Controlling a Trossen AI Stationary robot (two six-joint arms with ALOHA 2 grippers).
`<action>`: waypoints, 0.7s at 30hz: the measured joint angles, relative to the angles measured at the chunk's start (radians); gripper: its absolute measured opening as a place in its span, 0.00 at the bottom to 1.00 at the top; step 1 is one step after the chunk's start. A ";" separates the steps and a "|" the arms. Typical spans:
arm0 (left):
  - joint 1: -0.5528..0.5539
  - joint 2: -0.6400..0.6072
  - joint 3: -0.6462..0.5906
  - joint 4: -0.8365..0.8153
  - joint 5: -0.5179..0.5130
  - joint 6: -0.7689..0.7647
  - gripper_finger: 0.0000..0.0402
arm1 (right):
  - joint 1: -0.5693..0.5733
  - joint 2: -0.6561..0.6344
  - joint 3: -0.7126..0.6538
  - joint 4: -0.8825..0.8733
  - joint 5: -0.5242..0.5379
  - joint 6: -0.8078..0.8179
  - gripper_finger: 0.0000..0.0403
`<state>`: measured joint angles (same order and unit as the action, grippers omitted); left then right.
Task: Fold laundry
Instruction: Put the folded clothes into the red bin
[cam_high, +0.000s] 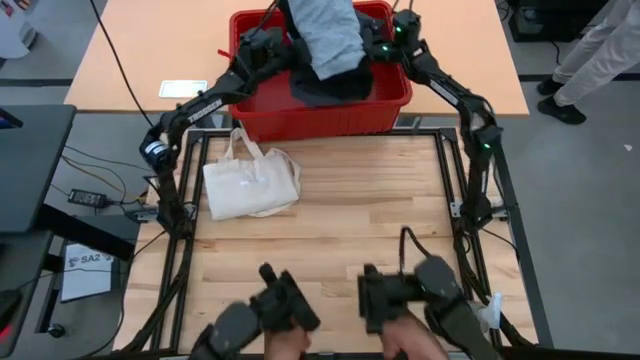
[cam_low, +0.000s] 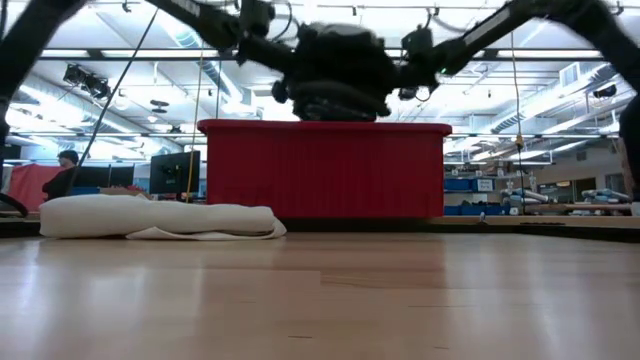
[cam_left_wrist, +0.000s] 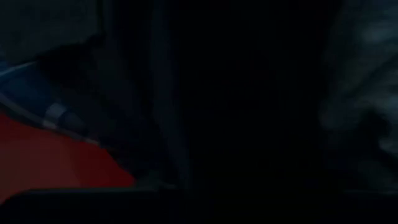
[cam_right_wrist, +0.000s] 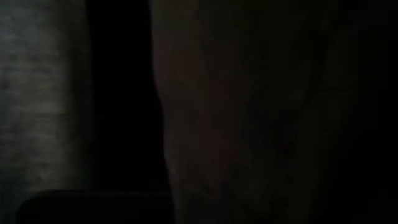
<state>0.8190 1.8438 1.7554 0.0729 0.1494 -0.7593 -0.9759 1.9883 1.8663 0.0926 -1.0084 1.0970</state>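
A bundle of laundry hangs over the red bin (cam_high: 320, 110) at the table's far edge. It is a light grey garment (cam_high: 325, 35) lying on top of a dark one (cam_high: 330, 88). In the low view it shows as a dark mass (cam_low: 335, 70) just above the bin's rim (cam_low: 325, 127). My left gripper (cam_high: 272, 45) reaches into the bundle's left side and my right gripper (cam_high: 385, 42) into its right side. Both point about level. Cloth fills both wrist views and hides the fingers. My left gripper meets the left side of the bundle (cam_low: 285, 70), coming in level from the table's left. Cloth hides its fingers, so the part held does not show. The bundle hangs raised at about the bin's rim. My right gripper meets the right side of the bundle (cam_low: 395, 70), level from the table's right. Its fingers are buried in cloth too. Grey fabric (cam_right_wrist: 37, 93) hangs right in front of its camera.
A cream tote bag (cam_high: 250, 182) lies on the wooden table left of centre, near the bin. Two further arms with a person's hands (cam_high: 410, 335) sit at the near edge. A person (cam_high: 590, 50) stands beyond the far right corner.
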 joint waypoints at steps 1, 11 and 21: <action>0.015 0.019 0.000 0.026 0.000 -0.007 0.26 | -0.003 0.041 0.045 0.000 0.007 0.006 0.21; 0.154 0.181 0.000 0.154 0.069 -0.053 0.25 | -0.069 0.378 0.384 -0.002 0.036 0.090 0.21; 0.199 0.240 0.000 0.057 0.110 0.005 0.43 | -0.078 0.450 0.424 -0.038 0.137 0.137 0.42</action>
<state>1.0184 2.0834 1.7557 0.1298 0.2592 -0.7547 -1.0539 2.4385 2.2906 0.0545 -0.8713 1.2336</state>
